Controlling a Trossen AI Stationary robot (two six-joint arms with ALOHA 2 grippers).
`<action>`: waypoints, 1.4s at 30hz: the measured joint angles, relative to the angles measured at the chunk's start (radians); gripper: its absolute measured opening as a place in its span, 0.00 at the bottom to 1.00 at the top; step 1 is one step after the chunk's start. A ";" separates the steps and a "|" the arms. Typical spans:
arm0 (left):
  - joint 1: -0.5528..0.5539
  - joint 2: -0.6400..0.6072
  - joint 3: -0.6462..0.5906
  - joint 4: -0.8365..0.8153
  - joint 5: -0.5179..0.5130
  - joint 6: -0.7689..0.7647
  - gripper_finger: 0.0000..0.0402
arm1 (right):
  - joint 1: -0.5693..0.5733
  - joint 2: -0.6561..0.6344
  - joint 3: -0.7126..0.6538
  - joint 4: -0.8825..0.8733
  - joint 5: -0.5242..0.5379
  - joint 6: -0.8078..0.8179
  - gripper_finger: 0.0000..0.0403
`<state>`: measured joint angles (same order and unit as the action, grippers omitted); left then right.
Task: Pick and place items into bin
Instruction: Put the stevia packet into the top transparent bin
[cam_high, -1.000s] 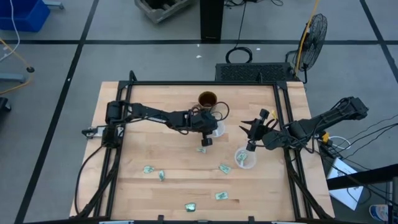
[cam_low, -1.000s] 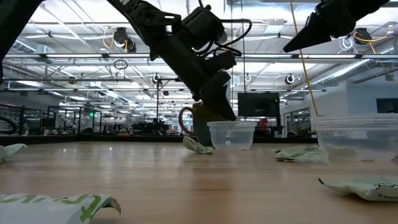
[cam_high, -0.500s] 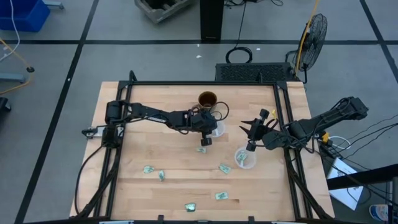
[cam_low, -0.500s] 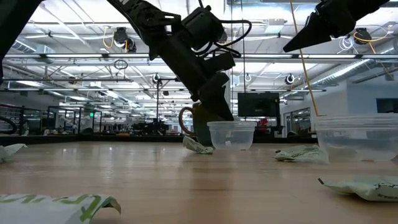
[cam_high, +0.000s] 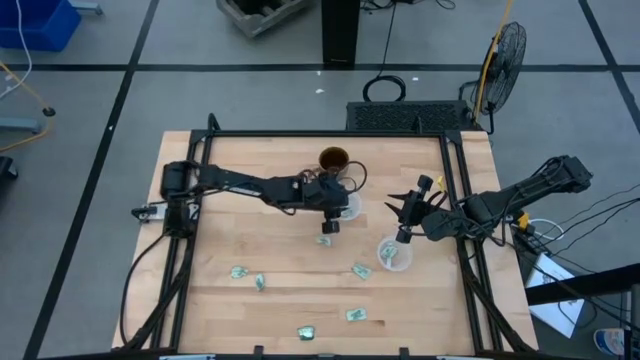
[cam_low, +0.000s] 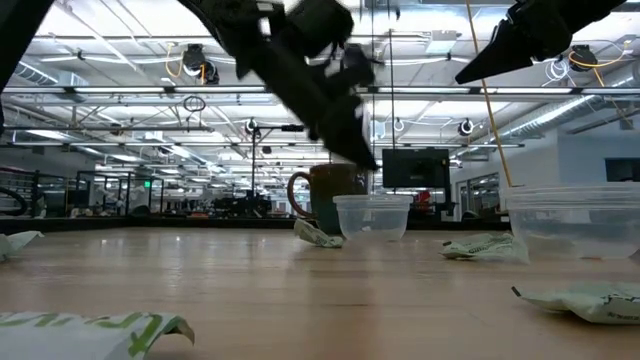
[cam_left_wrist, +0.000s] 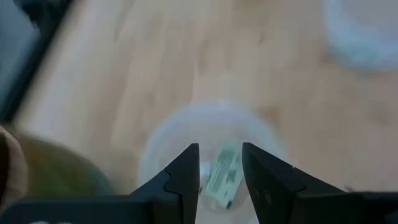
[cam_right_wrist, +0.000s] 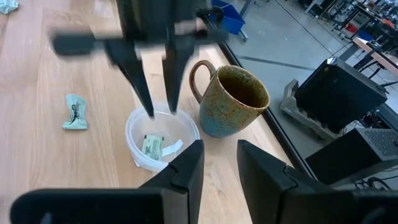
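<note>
Left wrist view: green-and-white packet (cam_left_wrist: 224, 173) between parted left jaws (over clear cup (cam_left_wrist: 166, 138)).

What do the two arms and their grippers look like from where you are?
Both arms are dark, nearly black, built of slim jointed links with black cables looping alongside. The left gripper ends in two thin, tapering dark fingers. The right gripper has two thin black fingers with tapering tips. The right arm carries a small yellow mark near its base. No other markings show.

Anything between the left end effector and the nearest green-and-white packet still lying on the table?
Nothing visible. The left end effector hangs open above the clear plastic cup; the nearest loose green-and-white packet lies on bare wooden table just beside it, unobstructed.
</note>
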<state>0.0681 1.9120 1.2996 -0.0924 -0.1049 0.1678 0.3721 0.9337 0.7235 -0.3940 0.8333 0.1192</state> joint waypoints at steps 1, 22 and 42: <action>-0.007 -0.030 0.000 -0.010 0.000 0.012 0.32 | 0.000 0.000 0.000 0.000 0.000 0.000 0.22; -0.234 -0.538 -0.006 -0.852 0.015 -0.413 0.32 | 0.002 0.000 0.000 0.000 -0.106 0.053 0.22; -0.568 -0.537 -0.524 -0.620 0.200 -1.019 0.32 | 0.001 0.001 -0.158 0.265 -0.103 -0.026 0.22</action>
<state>-0.5001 1.3750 0.7755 -0.7122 0.0948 -0.8507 0.3729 0.9346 0.5652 -0.1292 0.7300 0.0929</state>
